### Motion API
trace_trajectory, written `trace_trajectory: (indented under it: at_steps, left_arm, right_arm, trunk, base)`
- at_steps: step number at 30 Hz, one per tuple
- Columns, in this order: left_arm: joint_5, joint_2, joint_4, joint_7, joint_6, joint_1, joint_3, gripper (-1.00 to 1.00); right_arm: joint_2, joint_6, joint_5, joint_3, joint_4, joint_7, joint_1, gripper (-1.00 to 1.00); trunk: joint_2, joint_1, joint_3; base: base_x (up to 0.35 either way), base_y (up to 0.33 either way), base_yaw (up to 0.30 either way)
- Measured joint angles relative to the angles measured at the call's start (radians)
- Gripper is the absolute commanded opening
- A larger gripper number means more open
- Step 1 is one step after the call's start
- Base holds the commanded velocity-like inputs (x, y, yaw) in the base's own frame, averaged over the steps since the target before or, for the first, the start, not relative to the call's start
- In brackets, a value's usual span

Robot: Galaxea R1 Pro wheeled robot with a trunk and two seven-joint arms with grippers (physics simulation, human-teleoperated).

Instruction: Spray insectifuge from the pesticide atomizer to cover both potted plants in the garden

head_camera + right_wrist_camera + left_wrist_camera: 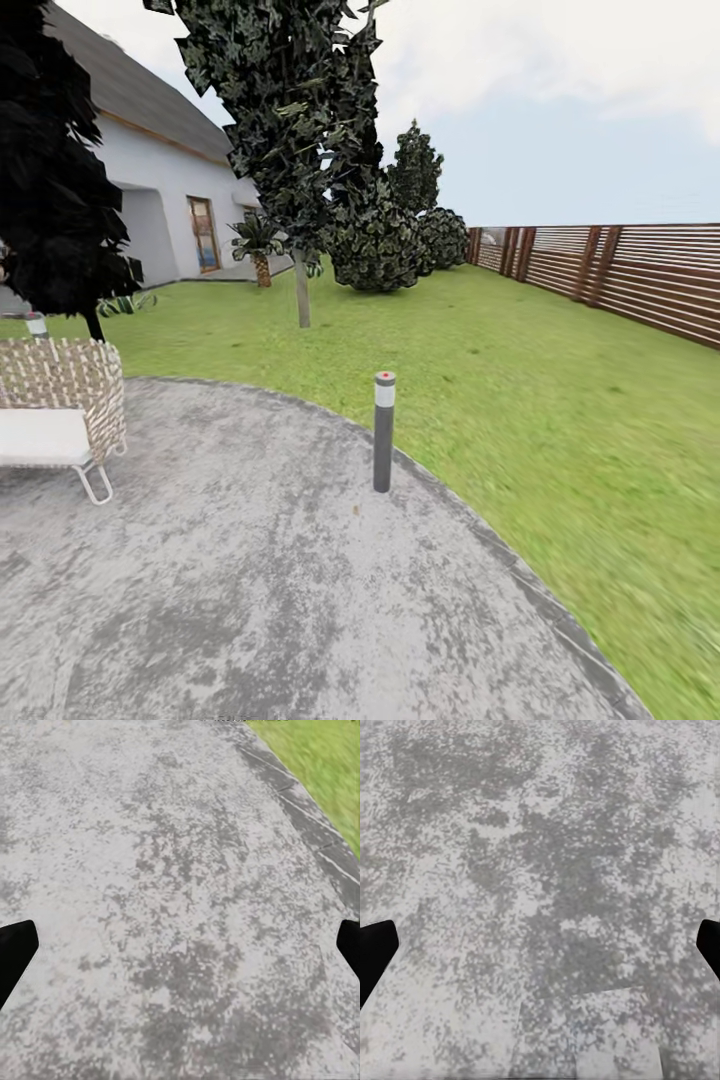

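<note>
Grey patio [250, 600]: mottled paving, edged by lawn [560, 400].
Left end effector [540, 945]: fingers spread wide, holding nothing, above the paving.
Right end effector [180, 945]: spread wide, empty, near the patio edge.
Bollard [384, 432]: upright at the rim.
Chair [60, 410]: wicker, on the patio.
Fence [620, 270]: brown slats, beyond the lawn.

The left gripper [540, 945] hangs over the mottled grey paving [540, 832], pointing down at it. Its two dark fingers [375, 952] stand wide apart with nothing between them. The right gripper [180, 945] is posed the same way above the paving, near the curved paving edge [315, 817], its fingers [15, 952] likewise spread wide and empty.
</note>
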Motion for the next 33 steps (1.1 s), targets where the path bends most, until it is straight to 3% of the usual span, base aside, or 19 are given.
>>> trace_trajectory:
  at_steps: [33]
  left_arm:
    - [0.0, 0.0, 0.0, 0.0, 0.001, 0.0, 0.0, 1.0]
  right_arm:
    - [0.0, 0.001, 0.0, 0.003, 0.0, 0.0, 0.0, 1.0]
  trunk:
    - [-0.231, 0.127, -0.103]
  base:
    - [0.0, 0.0, 0.274]
